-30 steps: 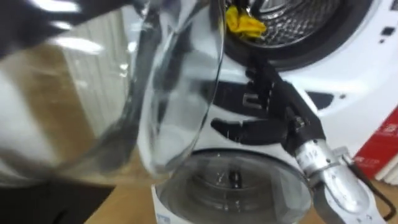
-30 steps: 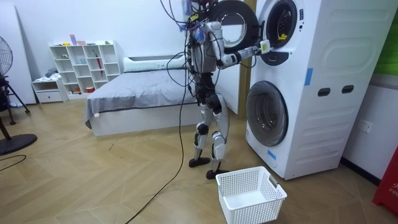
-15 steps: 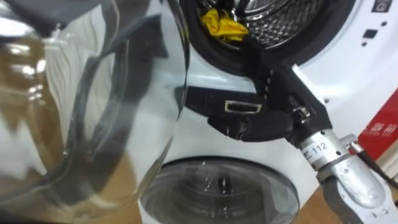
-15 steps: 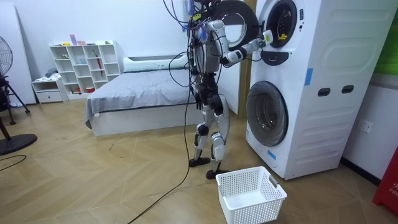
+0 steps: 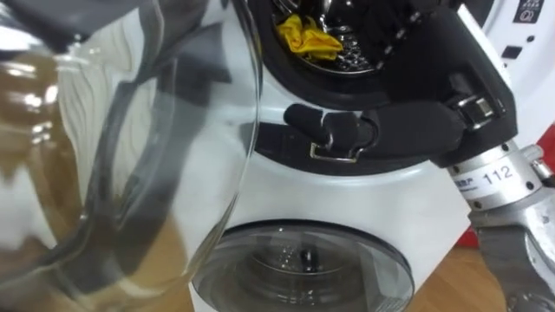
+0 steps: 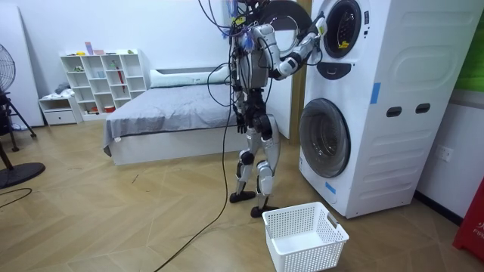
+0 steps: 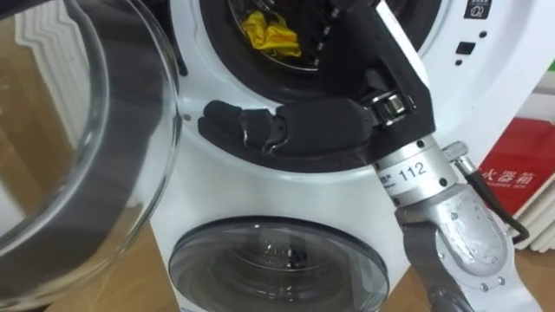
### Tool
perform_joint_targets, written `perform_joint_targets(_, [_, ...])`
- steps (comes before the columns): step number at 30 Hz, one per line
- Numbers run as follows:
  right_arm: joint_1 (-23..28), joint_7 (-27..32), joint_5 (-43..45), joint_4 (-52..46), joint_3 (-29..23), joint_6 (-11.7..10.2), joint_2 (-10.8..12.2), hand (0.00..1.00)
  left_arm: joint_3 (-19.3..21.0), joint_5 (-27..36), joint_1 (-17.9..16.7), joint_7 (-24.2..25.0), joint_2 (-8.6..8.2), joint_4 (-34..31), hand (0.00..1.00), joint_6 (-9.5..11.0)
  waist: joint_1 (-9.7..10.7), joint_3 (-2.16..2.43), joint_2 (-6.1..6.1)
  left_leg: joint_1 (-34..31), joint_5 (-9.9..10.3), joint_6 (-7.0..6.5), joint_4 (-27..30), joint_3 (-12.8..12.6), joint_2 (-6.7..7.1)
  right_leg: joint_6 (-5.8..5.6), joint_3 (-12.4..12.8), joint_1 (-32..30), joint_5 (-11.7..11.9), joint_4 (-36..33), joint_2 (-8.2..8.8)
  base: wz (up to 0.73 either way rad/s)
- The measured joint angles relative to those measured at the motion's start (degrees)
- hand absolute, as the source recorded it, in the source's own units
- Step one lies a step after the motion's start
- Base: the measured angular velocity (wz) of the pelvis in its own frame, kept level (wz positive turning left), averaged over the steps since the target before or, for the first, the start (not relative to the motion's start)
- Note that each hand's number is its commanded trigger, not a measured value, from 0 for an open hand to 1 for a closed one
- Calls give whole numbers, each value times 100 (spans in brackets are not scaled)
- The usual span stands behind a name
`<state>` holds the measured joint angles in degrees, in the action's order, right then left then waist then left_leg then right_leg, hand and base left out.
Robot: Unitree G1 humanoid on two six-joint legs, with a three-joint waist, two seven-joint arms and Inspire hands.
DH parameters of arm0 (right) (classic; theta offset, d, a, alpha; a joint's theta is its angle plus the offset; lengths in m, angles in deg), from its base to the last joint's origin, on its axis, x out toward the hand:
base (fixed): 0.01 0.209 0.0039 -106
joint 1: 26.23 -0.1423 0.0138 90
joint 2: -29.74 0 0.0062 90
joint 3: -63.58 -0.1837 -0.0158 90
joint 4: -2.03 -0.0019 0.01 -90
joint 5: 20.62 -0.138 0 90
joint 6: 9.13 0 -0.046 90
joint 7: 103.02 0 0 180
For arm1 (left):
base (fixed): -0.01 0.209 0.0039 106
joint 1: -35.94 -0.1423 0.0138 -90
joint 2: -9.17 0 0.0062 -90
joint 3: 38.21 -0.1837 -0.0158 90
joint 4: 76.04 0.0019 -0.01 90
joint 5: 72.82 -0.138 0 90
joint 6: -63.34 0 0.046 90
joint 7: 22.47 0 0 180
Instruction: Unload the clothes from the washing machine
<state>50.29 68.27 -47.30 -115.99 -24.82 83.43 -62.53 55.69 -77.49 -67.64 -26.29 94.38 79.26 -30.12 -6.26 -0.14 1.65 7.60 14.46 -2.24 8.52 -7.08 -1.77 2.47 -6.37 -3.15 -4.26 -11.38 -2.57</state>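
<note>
A crumpled yellow cloth (image 5: 308, 35) lies at the front of the upper machine's drum (image 7: 299, 22), just inside the dark rim. My right hand (image 5: 408, 130) is raised in front of that rim from the lower right. Its thumb (image 5: 334, 128) points left below the opening, and its straight fingers (image 7: 347, 22) point up in front of the drum's mouth to the right of the cloth, holding nothing. In the room view I stand upright facing the stacked white machines (image 6: 378, 106), right hand (image 6: 316, 32) at the upper opening.
The upper machine's glass door (image 5: 156, 156) hangs open, close on my left. The lower machine's round door (image 5: 303, 260) is closed beneath my hand. A white laundry basket (image 6: 306, 236) stands on the wooden floor by my feet. A red box (image 7: 520, 182) sits at the right.
My right hand has risen from below the drum's rim to the opening, and its fingers are now in front of the drum's mouth. The yellow cloth lies as before.
</note>
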Motion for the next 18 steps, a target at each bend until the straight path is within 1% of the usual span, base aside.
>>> perform_joint_targets(4, [0, 63, -1, 29, -53, 0, -1, 0, 42, 0, 1, 31, -4, -1, 0, -37, 1, 14, 22, -8, 0, 1, 10, 36, -4, 0, -16, 1, 0, 0, -1, 2])
perform_joint_targets(8, [-1, 288, 80, 120, -57, 0, -22, 0, 40, 5, 15, 22, -4, -28, 0, -90, -14, 29, 46, -10, 0, 1, 2, 64, -7, 0, -27, 12, 0, 0, 2, 4])
perform_joint_targets(10, [-54, 304, 64, 342, -50, -1, -40, 0, 40, 4, 25, -1, -3, -68, 0, -127, -23, 26, 45, -12, 0, 1, 11, 102, -9, 0, -98, 37, 0, 8, 14, 9])
perform_joint_targets(11, [-163, 316, 60, 595, -52, 2, -43, 0, 38, 2, 22, -8, -4, -142, 0, -127, -28, 22, 73, -13, 0, 1, 16, 115, -9, 0, -130, 44, 0, 8, 31, 10])
perform_joint_targets(12, [-294, 332, -4, 845, -52, 5, -47, 0, 35, 4, 37, -25, -5, -190, 0, -126, -25, 1, 97, -22, -1, 2, 16, 132, -9, 0, -169, 44, 0, 8, 40, 9])
perform_joint_targets(14, [-479, 381, -68, 1199, -52, 25, -62, 0, 35, 3, 40, -44, -2, -239, 0, -133, -28, -4, 139, -50, -2, 4, 25, 165, -9, 0, -206, 35, 0, 9, 47, 12])
perform_joint_targets(15, [-592, 436, -69, 1332, -52, 96, -80, 0, 35, 2, 39, -47, -2, -242, 0, -153, -29, 9, 165, -75, -2, 5, 31, 198, -9, 0, -242, 25, 0, 9, 52, 13])
perform_joint_targets(16, [-647, 450, -68, 1386, -52, 117, -92, 0, 35, 2, 39, -47, -3, -242, 0, -163, -28, 12, 175, -86, -2, 5, 36, 216, -9, 0, -256, 22, 0, 11, 53, 16])
perform_joint_targets(18, [-837, 484, -165, 1614, -52, 123, -236, 0, 39, -4, 45, -47, -4, -254, 0, -220, -39, 19, 188, -109, -3, 5, 48, 266, -14, 0, -352, 39, 0, 48, 60, 12])
